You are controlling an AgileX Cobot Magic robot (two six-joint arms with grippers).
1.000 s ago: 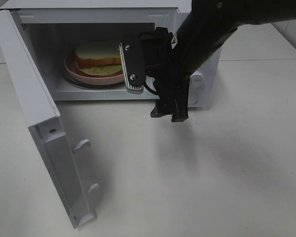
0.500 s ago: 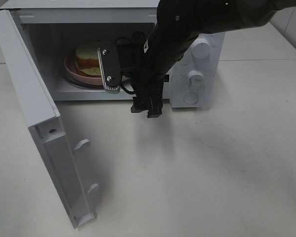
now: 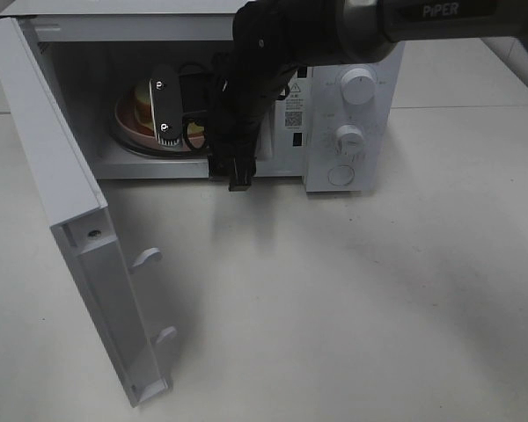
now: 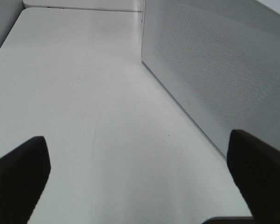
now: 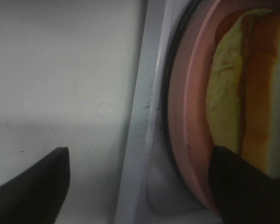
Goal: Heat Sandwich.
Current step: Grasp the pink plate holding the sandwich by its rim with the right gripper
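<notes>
The sandwich point(image 3: 139, 97) lies on its pink plate point(image 3: 126, 123) inside the open white microwave point(image 3: 352, 53), mostly covered by my right arm. In the right wrist view the sandwich point(image 5: 252, 93) shows white bread, brown crust and yellow filling on the plate point(image 5: 191, 116). My right gripper point(image 3: 202, 162) hangs open at the microwave's front sill, one finger over the plate's rim, the other over the table; nothing is held. In its own view the right gripper point(image 5: 140, 186) straddles the sill. My left gripper point(image 4: 140, 182) is open and empty over bare table.
The microwave door point(image 3: 70, 220) swings wide open toward the front left, with its latch hooks facing the table. Two knobs and a round button point(image 3: 350, 136) sit on the right panel. The open door's perforated outer face point(image 4: 224, 70) runs beside my left gripper.
My right arm has swung left across the microwave's front, uncovering the knobs. Its gripper now sits in the doorway over the plate's edge, jaws slightly narrower.
</notes>
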